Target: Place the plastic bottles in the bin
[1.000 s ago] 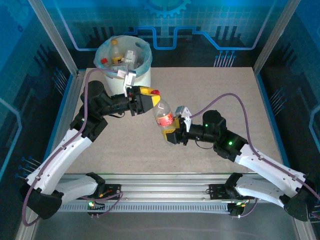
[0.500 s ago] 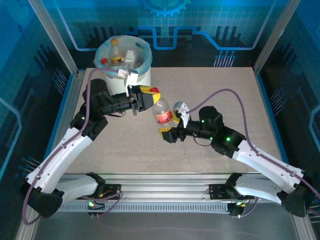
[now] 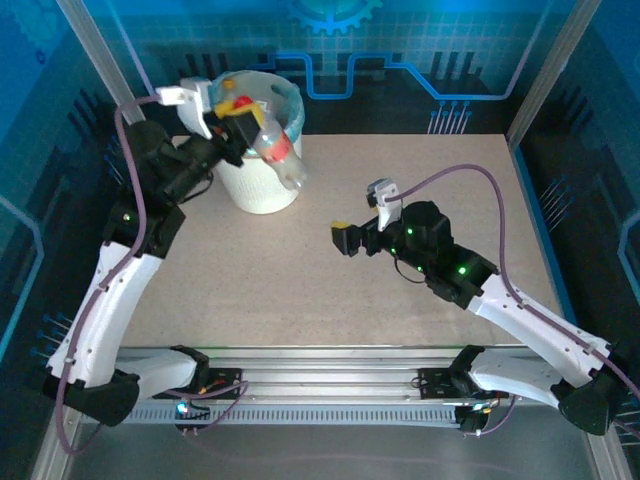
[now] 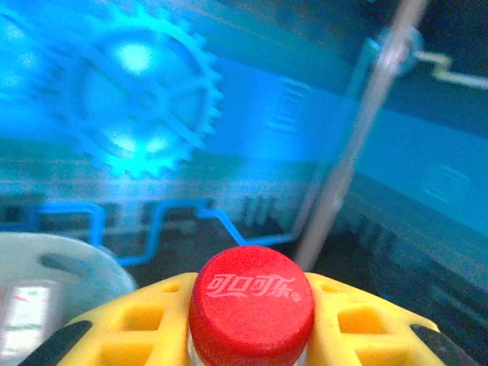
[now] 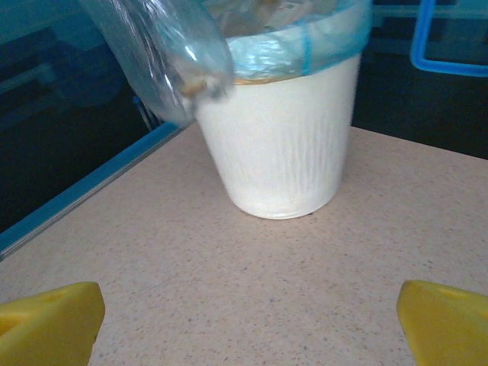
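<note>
- Bin [image 3: 262, 185] sits upper left on the desk [image 3: 430, 170], with the left arm across its mouth.
- Bottle [image 3: 272, 147] is tilted over the bin's rim, cap upper left, base lower right.
- Left claw [image 3: 238, 108] pinches the bottle at its cap end; right claw [image 5: 248, 320] is spread wide at mid-desk.

Beige speckled table [image 3: 420, 160], bare across the middle. Blue strip [image 5: 91, 191] along its left edge. Blue backdrop panel with glowing gear graphic [image 4: 133, 107] behind. Aluminium post [image 4: 354, 152] tilted in the left wrist view. Metal rail [image 3: 330, 375] at the near edge.

Bright even overhead light, glowing blue backdrop [image 3: 400, 40], faint shadows on table [image 3: 400, 160], left wrist background blurred, right wrist bottle [image 5: 156, 61] defocused.
</note>
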Robot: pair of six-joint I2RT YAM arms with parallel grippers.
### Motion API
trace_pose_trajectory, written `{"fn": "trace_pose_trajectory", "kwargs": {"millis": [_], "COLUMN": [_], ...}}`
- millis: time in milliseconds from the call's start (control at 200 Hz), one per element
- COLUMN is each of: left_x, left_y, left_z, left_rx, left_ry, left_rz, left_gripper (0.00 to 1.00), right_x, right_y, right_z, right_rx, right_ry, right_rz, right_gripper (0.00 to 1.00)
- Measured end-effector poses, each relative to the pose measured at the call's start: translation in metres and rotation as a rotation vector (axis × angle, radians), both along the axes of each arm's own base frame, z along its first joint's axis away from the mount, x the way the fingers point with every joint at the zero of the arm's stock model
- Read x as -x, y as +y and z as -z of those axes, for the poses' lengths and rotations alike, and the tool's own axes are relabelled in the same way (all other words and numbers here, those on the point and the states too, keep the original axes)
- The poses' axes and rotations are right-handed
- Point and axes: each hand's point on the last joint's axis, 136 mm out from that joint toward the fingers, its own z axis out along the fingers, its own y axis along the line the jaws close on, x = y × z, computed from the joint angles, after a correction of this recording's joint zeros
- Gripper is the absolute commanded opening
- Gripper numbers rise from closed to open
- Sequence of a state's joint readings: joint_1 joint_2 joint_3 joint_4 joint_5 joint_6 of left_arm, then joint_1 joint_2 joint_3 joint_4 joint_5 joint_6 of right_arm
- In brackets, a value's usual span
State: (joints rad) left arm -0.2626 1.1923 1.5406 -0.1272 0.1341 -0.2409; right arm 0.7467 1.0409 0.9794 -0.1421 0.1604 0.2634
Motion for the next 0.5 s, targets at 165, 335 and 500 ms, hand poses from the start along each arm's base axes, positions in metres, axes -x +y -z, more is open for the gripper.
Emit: {"fn": "trace_pose_trajectory", "kwargs": {"millis": [165,335,500], "left_x": [-0.054,-0.116,-0.151], "left_y": [0.056,0.08,0.108], "left_z": [-0.01,-0.003,0.007], "left_rx": [0.072,0.076,0.077], "left_ry": [-0.009,-0.001,0.009], "left_rz": [-0.211,-0.333,-0.436], "left_gripper": [0.0,0.0,0.0], "right_x": [-0.014,-0.027,-0.029], "right_y": [-0.011,-0.015,-0.01], "right_z": [0.008,0.024,0.024], "right_rx": [-0.006,0.0,-0.007], "right_ry": [0.039,0.103,0.121], "right_rz": [0.066,0.102,0.092], "right_gripper": [1.0,1.0,1.0]}}
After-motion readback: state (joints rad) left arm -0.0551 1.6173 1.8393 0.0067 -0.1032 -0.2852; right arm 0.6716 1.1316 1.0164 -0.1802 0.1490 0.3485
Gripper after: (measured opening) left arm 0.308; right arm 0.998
